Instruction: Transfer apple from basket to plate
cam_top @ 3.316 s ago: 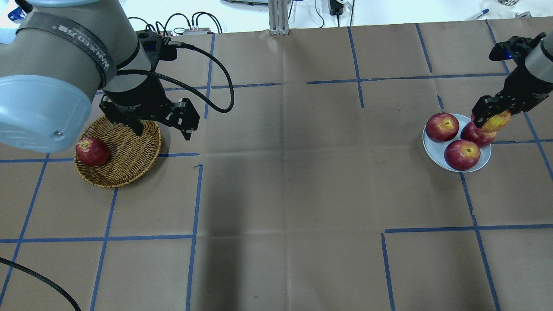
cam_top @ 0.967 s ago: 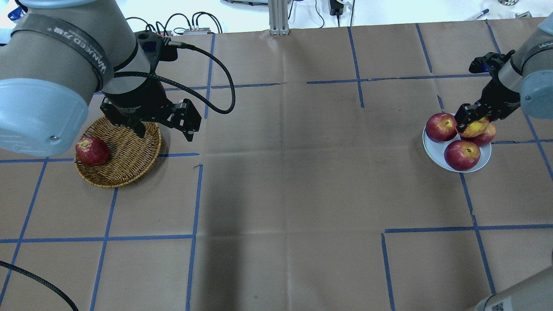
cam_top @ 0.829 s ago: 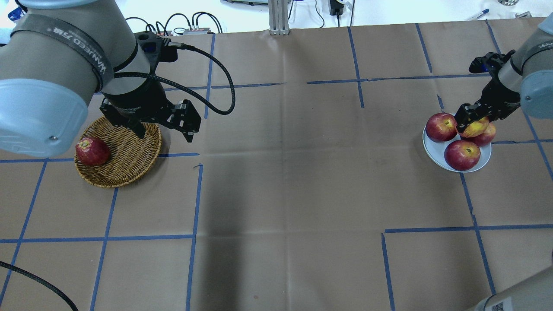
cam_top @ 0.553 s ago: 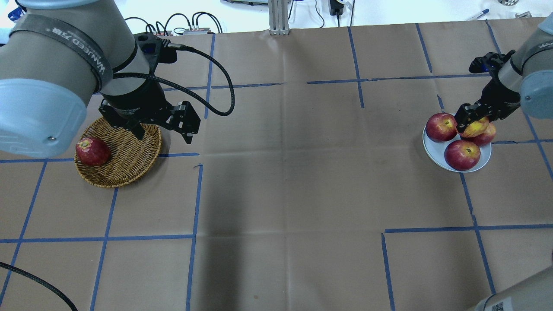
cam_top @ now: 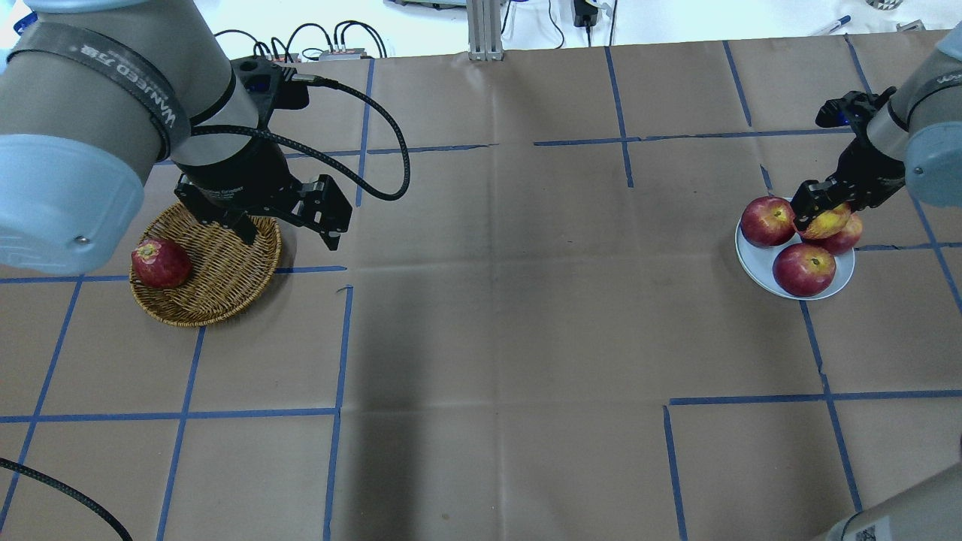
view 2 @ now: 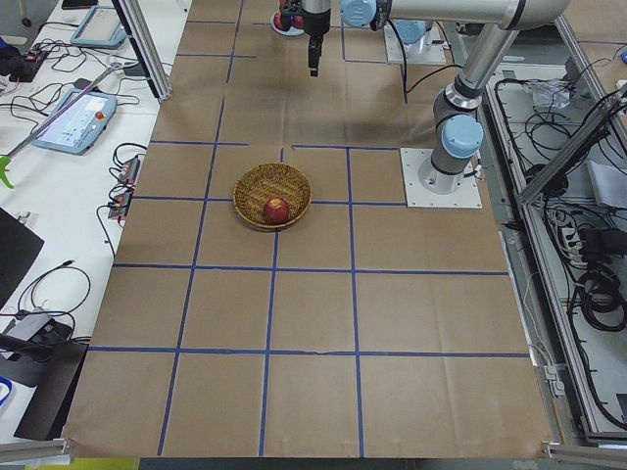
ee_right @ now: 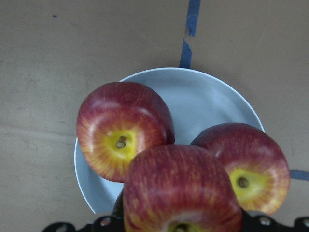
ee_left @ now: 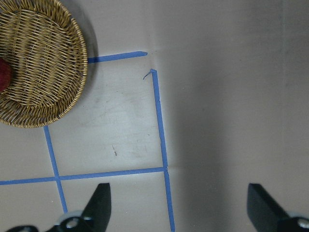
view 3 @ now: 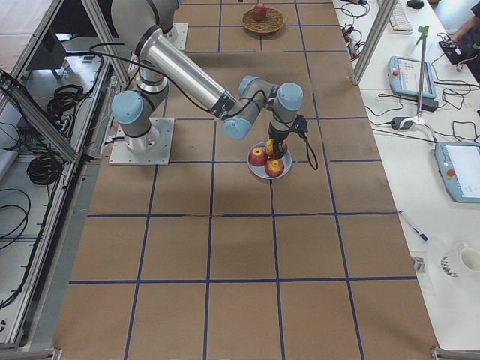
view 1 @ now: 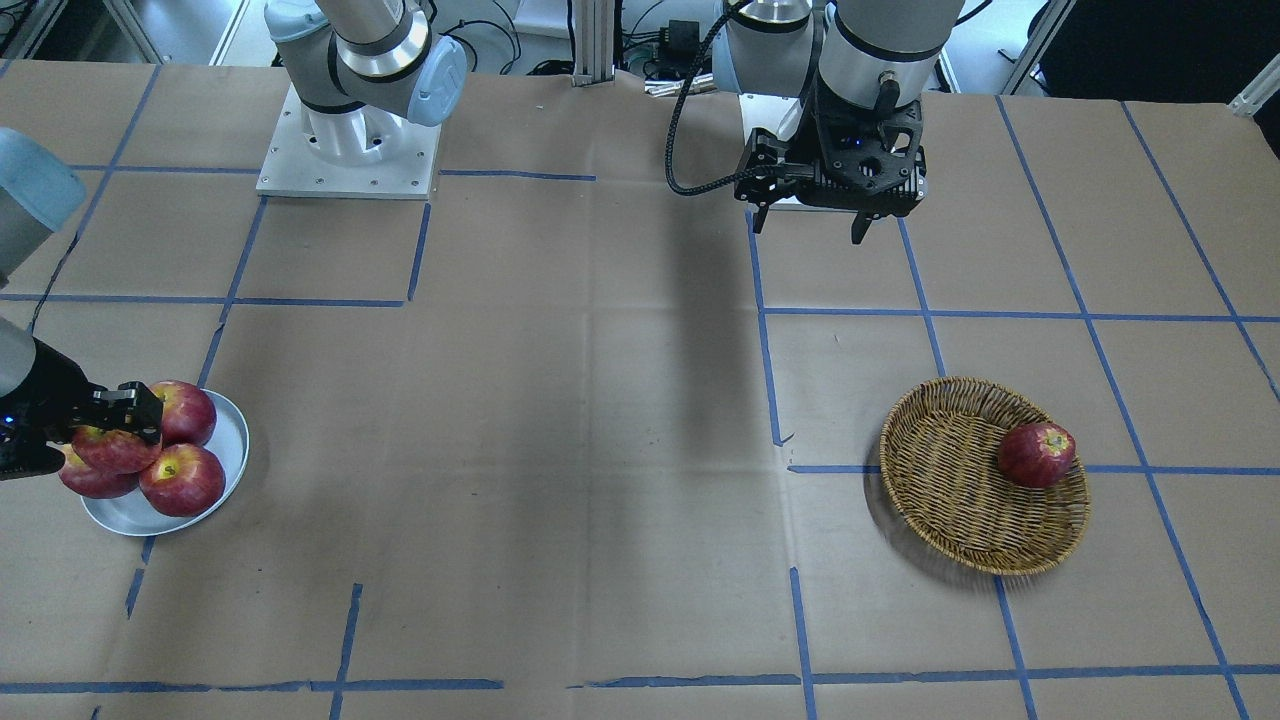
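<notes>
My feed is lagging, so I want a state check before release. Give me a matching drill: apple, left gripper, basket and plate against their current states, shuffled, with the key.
1. apple
2. left gripper
3. basket
4. plate

A. open, holding nothing
B. contains one dark-red apple
C. carries three glossy apples
D. clamped in the right gripper

Pairs: 1-D, 2-A, 3-B, 4-C
</notes>
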You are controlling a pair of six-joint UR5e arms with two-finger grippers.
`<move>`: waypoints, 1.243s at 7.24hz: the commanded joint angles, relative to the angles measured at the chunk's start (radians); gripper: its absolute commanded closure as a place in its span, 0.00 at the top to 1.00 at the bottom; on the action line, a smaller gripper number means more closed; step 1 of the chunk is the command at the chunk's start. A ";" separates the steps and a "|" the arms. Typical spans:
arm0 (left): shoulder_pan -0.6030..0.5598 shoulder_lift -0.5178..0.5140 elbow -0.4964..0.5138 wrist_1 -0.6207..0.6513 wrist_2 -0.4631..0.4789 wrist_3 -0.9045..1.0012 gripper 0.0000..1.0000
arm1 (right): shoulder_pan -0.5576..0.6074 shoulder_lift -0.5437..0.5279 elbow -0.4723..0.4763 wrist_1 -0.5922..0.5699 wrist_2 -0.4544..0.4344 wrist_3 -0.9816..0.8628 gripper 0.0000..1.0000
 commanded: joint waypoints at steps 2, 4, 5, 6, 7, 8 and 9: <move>0.007 0.019 -0.005 -0.004 -0.041 0.002 0.99 | 0.016 -0.075 -0.007 0.041 -0.007 0.002 1.00; 0.007 0.023 -0.048 -0.006 -0.042 -0.002 0.99 | 0.016 -0.075 -0.007 0.041 -0.007 0.002 1.00; 0.007 0.038 -0.059 -0.010 -0.041 -0.002 0.99 | 0.016 -0.075 -0.007 0.041 -0.007 0.002 1.00; 0.007 0.049 -0.066 -0.012 -0.039 -0.002 0.99 | 0.016 -0.075 -0.007 0.041 -0.007 0.002 1.00; 0.007 0.073 -0.083 -0.015 -0.041 -0.004 0.99 | 0.016 -0.075 -0.007 0.041 -0.007 0.002 1.00; 0.007 0.088 -0.118 -0.003 -0.044 -0.001 0.99 | 0.016 -0.075 -0.007 0.041 -0.007 0.002 1.00; 0.008 0.105 -0.143 0.002 -0.046 -0.004 0.99 | 0.142 -0.199 -0.080 0.222 -0.016 0.144 1.00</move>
